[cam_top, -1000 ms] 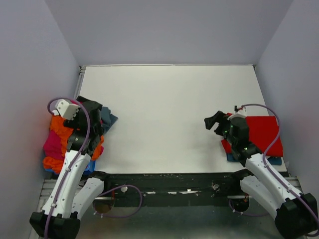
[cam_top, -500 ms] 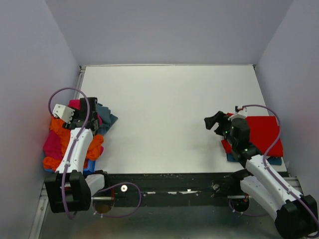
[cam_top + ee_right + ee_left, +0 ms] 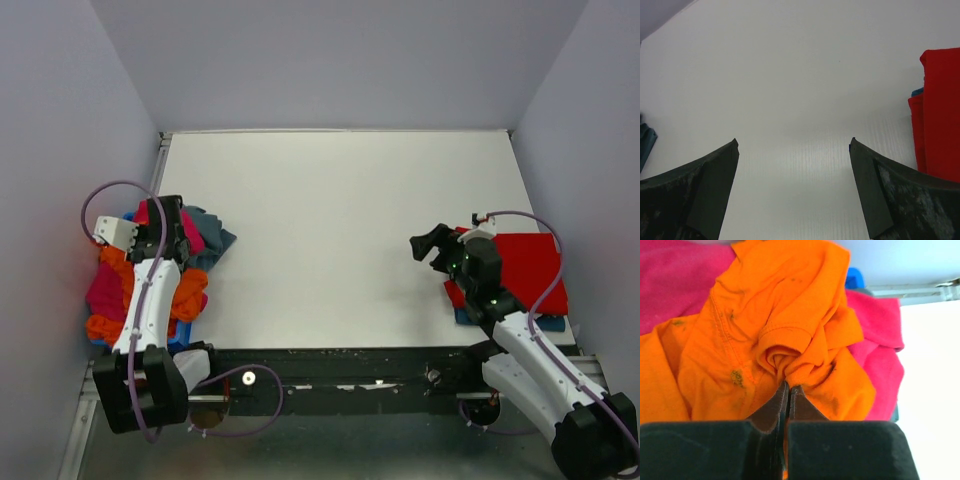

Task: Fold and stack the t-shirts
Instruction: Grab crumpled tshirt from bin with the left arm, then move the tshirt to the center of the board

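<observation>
**A:** Left gripper (image 3: pixel 788 388) state?

**B:** Jaws pressed almost together, with a small fold of the orange t-shirt (image 3: pixel 765 320) pinched at the tips. Cloth bunches just above them. Looks like a thin bite.

**A:** Where's the shirt?

**B:** On top of the crumpled pile (image 3: pixel 190 295) at the left edge of the table (image 3: pixel 340 200). The magenta t-shirt (image 3: pixel 880 345) lies under and beside it, touching.

**A:** Right gripper (image 3: pixel 793 145)?

**B:** Jaws wide with nothing between them, over bare table. The folded red t-shirt (image 3: pixel 942 115) is just to its right, lying on a blue t-shirt (image 3: pixel 918 92).

**A:** How to run the step?

**B:** My read is lift slowly and straight up, so the orange peels off the magenta without dragging it along. If the fold starts slipping, re-grip deeper. Carry it to the open centre. Then have the right arm take a second point on a hem or shoulder, so it can be spread flat before folding.

**A:** Any brands, labels or text?

**B:** Nothing readable. No tag or print shows on any shirt, only dark specks on the orange cloth near a seam.
</observation>
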Controlling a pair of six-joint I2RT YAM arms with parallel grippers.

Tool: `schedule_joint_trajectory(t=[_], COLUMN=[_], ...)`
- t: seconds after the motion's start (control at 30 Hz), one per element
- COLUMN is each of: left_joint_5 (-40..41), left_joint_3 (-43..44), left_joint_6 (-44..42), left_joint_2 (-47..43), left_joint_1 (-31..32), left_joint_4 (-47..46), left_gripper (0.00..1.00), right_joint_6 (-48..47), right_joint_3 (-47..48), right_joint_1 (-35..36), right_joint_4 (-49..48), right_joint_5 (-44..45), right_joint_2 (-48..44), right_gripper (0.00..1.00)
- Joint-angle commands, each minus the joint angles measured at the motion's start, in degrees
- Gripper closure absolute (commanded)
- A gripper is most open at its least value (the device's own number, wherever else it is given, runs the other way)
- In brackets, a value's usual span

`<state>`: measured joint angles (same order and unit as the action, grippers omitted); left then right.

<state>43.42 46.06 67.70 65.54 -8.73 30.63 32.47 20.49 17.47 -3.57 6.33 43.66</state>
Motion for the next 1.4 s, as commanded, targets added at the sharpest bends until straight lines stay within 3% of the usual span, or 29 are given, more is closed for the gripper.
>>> schedule_joint_trajectory(t=[0.0,0.17,0.3,0.37,0.5,0.57,0.67,0.77,0.83,0.9,0.93,1.03,1.07,1.17,1.37], left_joint_5=[-1.84,-15.44,-30.03,-33.83,-32.78,-36.02,-40.77,-38.16,-37.71,-35.43,-34.55,-30.95,-28.68,-20.93,-27.14], left_joint_3=[4.03,8.07,15.52,21.40,34.06,41.70,59.77,81.92,87.95,86.23,81.86,60.63,54.37,36.60,15.40], left_joint_6=[-2.91,-13.28,-17.51,-18.48,-23.13,-24.10,-27.69,-33.76,-34.57,-35.70,-35.97,-35.19,-34.23,-29.66,-32.80], left_joint_2=[-9.01,-16.31,-15.80,-12.56,-2.64,3.95,14.85,23.91,26.65,26.14,25.09,19.73,18.06,14.98,15.93], left_joint_1=[-0.67,-0.59,3.18,8.53,25.75,31.91,39.38,44.75,44.94,44.77,44.77,44.68,44.77,44.59,44.50], left_joint_4=[1.37,-9.43,-17.17,-17.54,-18.15,-18.51,-15.70,-9.20,-8.66,-8.75,-9.62,-15.15,-16.47,-19.28,-32.10], left_gripper=[1.00,1.00,1.00,1.00,1.00,1.00,1.00,1.00,1.00,1.00,0.95,0.08,0.01,0.01,0.01], right_joint_6=[-0.65,-0.65,-0.74,-0.74,-0.74,-0.83,-0.92,-0.91,-0.92,-0.91,-0.83,-1.00,-1.00,-1.27,-1.88], right_joint_3=[-0.89,-0.89,-0.89,-0.89,-0.80,-0.72,-0.72,-0.89,-0.98,-0.98,-1.07,-1.15,-1.15,-1.51,-1.16], right_joint_1=[0.28,0.28,0.28,0.28,0.28,0.28,0.28,0.28,0.28,0.28,0.28,0.28,0.28,0.28,0.28], right_joint_4=[-1.44,-1.44,-1.09,-1.00,-0.82,-0.38,0.06,0.32,0.58,0.94,1.02,1.55,1.73,1.90,1.55], right_joint_5=[0.79,1.23,1.76,2.20,2.64,3.07,3.87,4.74,5.45,6.15,6.24,6.85,7.03,6.42,4.75], right_joint_2=[-0.68,-0.50,-0.94,-1.38,-1.73,-1.82,-2.44,-3.23,-3.67,-4.20,-4.63,-5.42,-5.69,-6.57,-5.26], right_gripper=[0.00,0.00,0.00,0.00,0.00,0.00,0.00,0.00,0.00,0.00,0.00,0.00,0.00,0.00,0.01])
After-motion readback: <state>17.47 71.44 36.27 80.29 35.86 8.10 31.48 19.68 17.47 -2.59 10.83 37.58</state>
